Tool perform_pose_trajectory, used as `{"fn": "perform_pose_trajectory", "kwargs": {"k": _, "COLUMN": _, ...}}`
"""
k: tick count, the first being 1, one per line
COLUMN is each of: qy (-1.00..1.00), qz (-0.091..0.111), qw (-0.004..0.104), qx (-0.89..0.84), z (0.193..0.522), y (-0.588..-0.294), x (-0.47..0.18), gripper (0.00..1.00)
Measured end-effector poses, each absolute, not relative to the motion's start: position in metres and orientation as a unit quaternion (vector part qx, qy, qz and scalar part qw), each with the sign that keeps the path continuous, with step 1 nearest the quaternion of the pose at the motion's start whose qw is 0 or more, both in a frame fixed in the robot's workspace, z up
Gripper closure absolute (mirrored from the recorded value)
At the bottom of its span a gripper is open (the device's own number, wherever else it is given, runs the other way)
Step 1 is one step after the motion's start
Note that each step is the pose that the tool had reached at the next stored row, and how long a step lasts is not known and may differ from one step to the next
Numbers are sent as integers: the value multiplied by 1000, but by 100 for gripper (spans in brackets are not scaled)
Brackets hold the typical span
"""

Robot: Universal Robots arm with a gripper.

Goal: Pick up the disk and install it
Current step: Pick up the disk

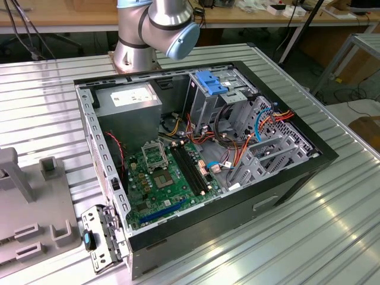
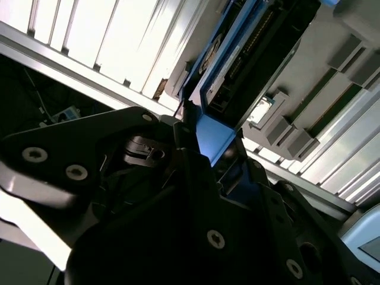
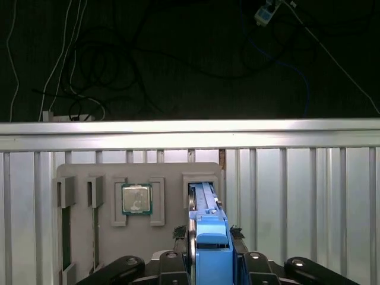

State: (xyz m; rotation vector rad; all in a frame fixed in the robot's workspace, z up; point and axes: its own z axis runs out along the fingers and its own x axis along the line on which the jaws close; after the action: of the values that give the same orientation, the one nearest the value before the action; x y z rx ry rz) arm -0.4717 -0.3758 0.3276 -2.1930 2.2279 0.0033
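Item: the disk (image 3: 209, 231), blue-railed, standing on edge in a slot of the grey holder (image 3: 166, 172) on the desk (image 3: 297, 196). My tool (image 3: 209, 261) pinches it across its thickness. Step: pick-up. Next move, I judge, calls for a straight lift clear of the slot walls.

Robotics lab — ribbed aluminium table (image 1: 309, 237), opened computer case (image 1: 196, 233), arm base (image 1: 132, 50) — cabled benches (image 1: 59, 18) behind.

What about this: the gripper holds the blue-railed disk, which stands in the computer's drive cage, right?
No. The gripper holds the disk, but it stands in a slot of the grey holder, not the drive cage; the first wrist view shows it.
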Motion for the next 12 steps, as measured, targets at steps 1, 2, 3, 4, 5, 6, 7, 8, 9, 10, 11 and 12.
{"fn": "perform_pose_trajectory", "kwargs": {"k": 1, "qy": 713, "qz": 1, "qw": 7, "qx": -701, "z": 330, "y": -376, "x": -472, "gripper": 63}}
{"fn": "perform_pose_trajectory", "kwargs": {"k": 2, "qy": 713, "qz": 1, "qw": 7, "qx": -701, "z": 332, "y": -376, "x": -472, "gripper": 63}}
{"fn": "perform_pose_trajectory", "kwargs": {"k": 3, "qy": 713, "qz": 0, "qw": 7, "qx": -701, "z": 334, "y": -376, "x": -472, "gripper": 63}}
{"fn": "perform_pose_trajectory", "kwargs": {"k": 4, "qy": 713, "qz": 0, "qw": 7, "qx": -701, "z": 338, "y": -376, "x": -472, "gripper": 63}}
{"fn": "perform_pose_trajectory", "kwargs": {"k": 5, "qy": 713, "qz": 0, "qw": 6, "qx": -701, "z": 341, "y": -376, "x": -472, "gripper": 63}}
{"fn": "perform_pose_trajectory", "kwargs": {"k": 6, "qy": 713, "qz": -1, "qw": 6, "qx": -701, "z": 343, "y": -376, "x": -472, "gripper": 63}}
{"fn": "perform_pose_trajectory", "kwargs": {"k": 7, "qy": 713, "qz": -1, "qw": 6, "qx": -701, "z": 344, "y": -376, "x": -472, "gripper": 63}}
{"fn": "perform_pose_trajectory", "kwargs": {"k": 8, "qy": 713, "qz": -1, "qw": 6, "qx": -701, "z": 346, "y": -376, "x": -472, "gripper": 63}}
{"fn": "perform_pose_trajectory", "kwargs": {"k": 9, "qy": 713, "qz": -1, "qw": 6, "qx": -701, "z": 347, "y": -376, "x": -472, "gripper": 63}}
{"fn": "perform_pose_trajectory", "kwargs": {"k": 10, "qy": 713, "qz": -1, "qw": 5, "qx": -701, "z": 348, "y": -376, "x": -472, "gripper": 63}}
{"fn": "perform_pose_trajectory", "kwargs": {"k": 11, "qy": 713, "qz": -1, "qw": 5, "qx": -701, "z": 350, "y": -376, "x": -472, "gripper": 63}}
{"fn": "perform_pose_trajectory", "kwargs": {"k": 12, "qy": 713, "qz": -2, "qw": 5, "qx": -701, "z": 352, "y": -376, "x": -472, "gripper": 63}}
